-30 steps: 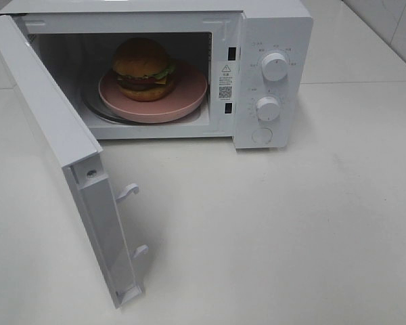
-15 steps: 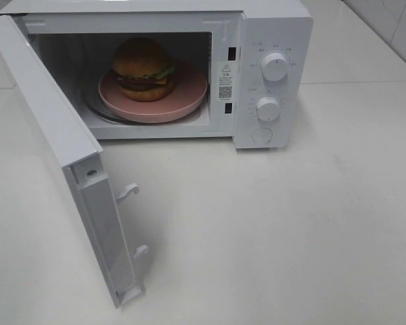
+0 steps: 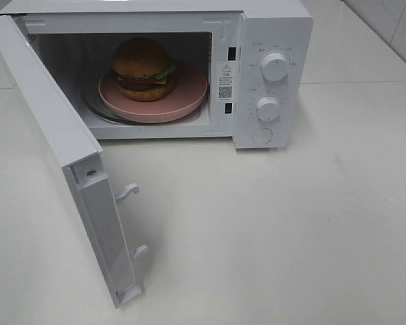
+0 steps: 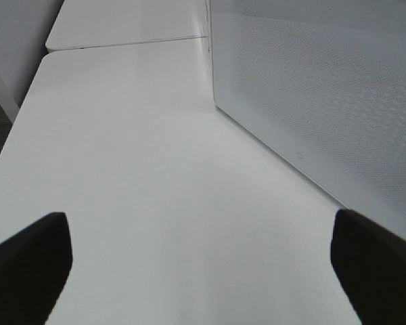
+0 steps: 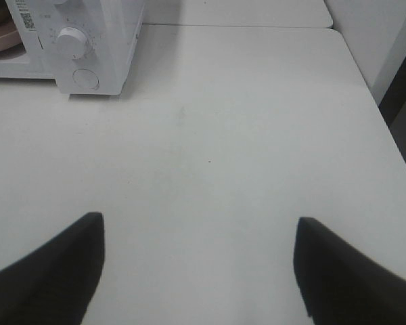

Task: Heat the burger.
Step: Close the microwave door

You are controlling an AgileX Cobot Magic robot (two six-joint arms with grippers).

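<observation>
From above, the burger [image 3: 143, 68] sits on a pink plate [image 3: 189, 96] inside the microwave [image 3: 274, 27], whose door [image 3: 47, 108] stands wide open.

In the left wrist view, the left gripper [image 4: 199, 222] holds its fingers apart over the table [image 4: 122, 135], beside the door.

In the right wrist view, the right gripper [image 5: 197, 223] also has its fingers apart, gripping nothing.

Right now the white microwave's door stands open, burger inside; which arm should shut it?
Likely left: the white perforated door lies beside its open jaws; the right arm faces the round white dial.
</observation>
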